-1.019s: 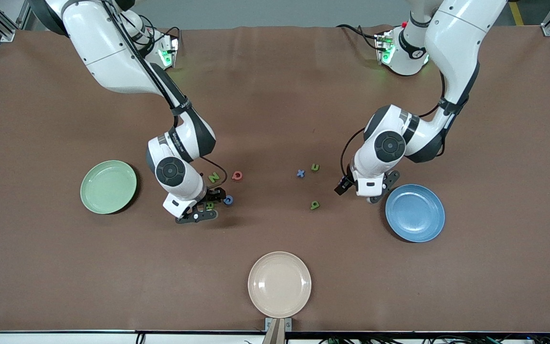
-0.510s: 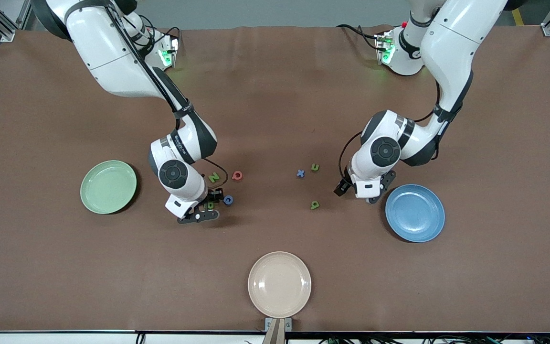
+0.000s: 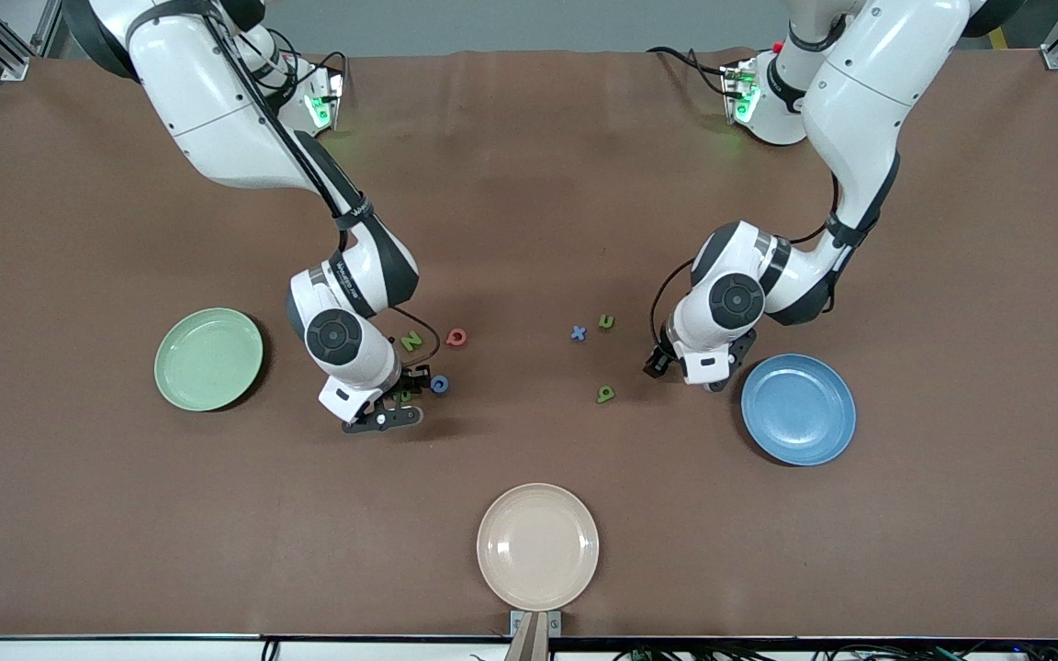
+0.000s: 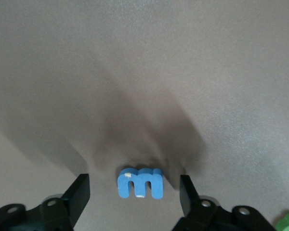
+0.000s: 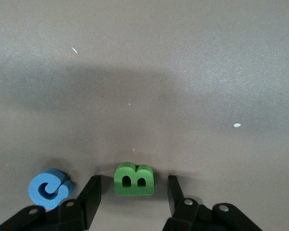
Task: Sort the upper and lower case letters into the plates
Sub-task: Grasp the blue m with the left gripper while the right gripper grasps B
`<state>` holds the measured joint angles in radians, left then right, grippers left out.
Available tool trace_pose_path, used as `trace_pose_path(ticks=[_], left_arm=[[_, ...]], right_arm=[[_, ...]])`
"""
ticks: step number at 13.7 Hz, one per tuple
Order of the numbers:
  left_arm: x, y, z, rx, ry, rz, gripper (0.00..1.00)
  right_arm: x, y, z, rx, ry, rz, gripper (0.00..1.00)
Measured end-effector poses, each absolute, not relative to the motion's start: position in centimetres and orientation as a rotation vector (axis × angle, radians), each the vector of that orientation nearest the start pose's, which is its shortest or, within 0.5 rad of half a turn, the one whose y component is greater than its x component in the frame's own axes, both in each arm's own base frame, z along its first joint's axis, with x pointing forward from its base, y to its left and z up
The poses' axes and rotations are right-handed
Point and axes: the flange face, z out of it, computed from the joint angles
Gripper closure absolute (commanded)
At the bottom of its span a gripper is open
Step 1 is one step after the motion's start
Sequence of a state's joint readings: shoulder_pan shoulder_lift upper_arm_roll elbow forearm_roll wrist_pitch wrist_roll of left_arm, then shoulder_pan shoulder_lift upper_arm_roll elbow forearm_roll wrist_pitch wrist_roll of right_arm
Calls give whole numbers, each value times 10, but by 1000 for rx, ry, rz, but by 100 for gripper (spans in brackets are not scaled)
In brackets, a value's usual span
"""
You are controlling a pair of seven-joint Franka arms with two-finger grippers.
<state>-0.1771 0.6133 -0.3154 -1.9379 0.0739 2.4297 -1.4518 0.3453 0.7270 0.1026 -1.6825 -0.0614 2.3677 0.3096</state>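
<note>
Both arms have sunk a little toward the table since a second ago, and we see the fingers of each gripper drawn in from their wider stance.

Our right gripper (image 5: 130,199) sits low on the table over the green B (image 5: 134,179), a chunky flat block letter with two small holes. Its jaws straddle the B with a slim gap on each side, so we judge them part-closed but not yet pressing. Just beside one finger lies the blue G (image 5: 49,188), curled and rounded. In the front view the green N (image 3: 411,341) and red Q (image 3: 456,337) lie a bit farther from the camera than that gripper, while the pale green plate (image 3: 208,359) sits toward the right arm's end of the table.

Our left gripper (image 4: 134,195) is low over the blue m (image 4: 140,182), a thick little letter with a pale scuff at one corner. Clear table shows between each fingertip and the m, so the jaws stand apart from it. The blue x (image 3: 579,333) and green u (image 3: 606,321) lie near mid-table, with the green g (image 3: 605,394) nearer the camera. The blue plate (image 3: 798,409) lies just beside the left gripper, perhaps touching its shadow only. A cream plate (image 3: 537,546) lies nearest the camera.
</note>
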Motion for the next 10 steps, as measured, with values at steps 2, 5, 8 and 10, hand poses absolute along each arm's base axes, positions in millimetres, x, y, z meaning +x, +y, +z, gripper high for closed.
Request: trace_pose_path(ticks=[2,5,8,10], left_arm=[[541,-286,171,-2797,-1434,250,49],[543,-287,173,-2806,-1430,238,76],[543,-290,176,-2827,-1364,189,95],[548,-287,179,-2830,-1364,170,99]], right_arm=[[611,286,177,-3119,-250,64,52],[613,287,178,-3119,-251,57,68],[614,287,179,-3121,-254,54,82],[614,287,179,-3121,-255,54,85]])
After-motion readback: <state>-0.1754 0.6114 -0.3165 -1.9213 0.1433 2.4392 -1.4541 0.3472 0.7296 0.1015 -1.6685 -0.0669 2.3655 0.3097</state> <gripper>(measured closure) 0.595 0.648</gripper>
